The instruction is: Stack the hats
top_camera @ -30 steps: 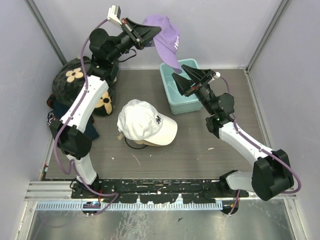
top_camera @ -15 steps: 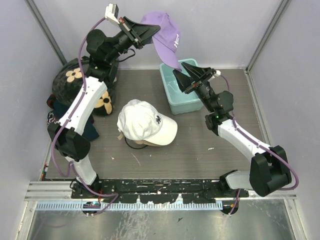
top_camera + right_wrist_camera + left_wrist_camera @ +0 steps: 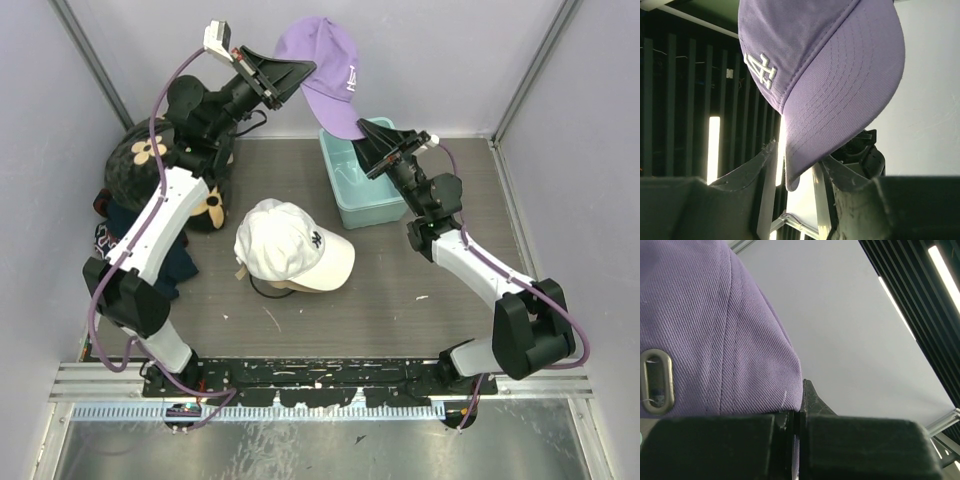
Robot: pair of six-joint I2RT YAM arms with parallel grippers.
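The purple cap [image 3: 320, 60] hangs aloft, white cap [image 3: 290, 245] atop tan cap [image 3: 302, 286].

Left arm [image 3: 165, 215] and right arm [image 3: 480, 268]: white shells, black joints, purple cables [image 3: 158, 100].

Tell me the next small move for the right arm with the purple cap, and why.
Probably close the right gripper on the brim. The purple cap hangs in the air, pinched at the end opposite the brim by the left gripper. The brim's tip sits between the right jaws, with gaps showing on both sides.
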